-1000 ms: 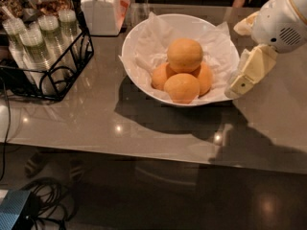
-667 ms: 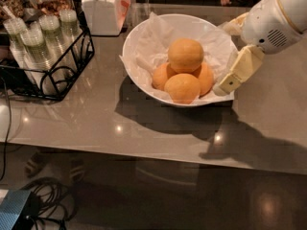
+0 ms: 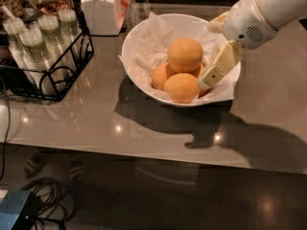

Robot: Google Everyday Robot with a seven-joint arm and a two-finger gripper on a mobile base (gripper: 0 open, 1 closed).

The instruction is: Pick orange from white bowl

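The white bowl (image 3: 130, 56) stands on the grey table, lined with crinkled white paper. The orange (image 3: 184, 54), paler and largest, sits on top of three deeper-orange fruits (image 3: 181, 87). My gripper (image 3: 211, 54) reaches in from the upper right over the bowl's right rim, just right of the orange. Its fingers are spread apart and hold nothing. The near finger (image 3: 218, 66) points down-left beside the fruit pile and covers part of the rightmost fruit. The far finger shows by the bowl's back right rim.
A black wire rack (image 3: 72, 75) with several lidded cups stands at the left. A white lidded jar (image 3: 101, 11) stands behind the bowl at the left. The table's front edge (image 3: 144, 150) runs below; cables and a blue box (image 3: 17, 212) lie on the floor.
My gripper has moved left from beside the bowl's right rim to over the rim, closer to the orange. The fruits and bowl have not moved.
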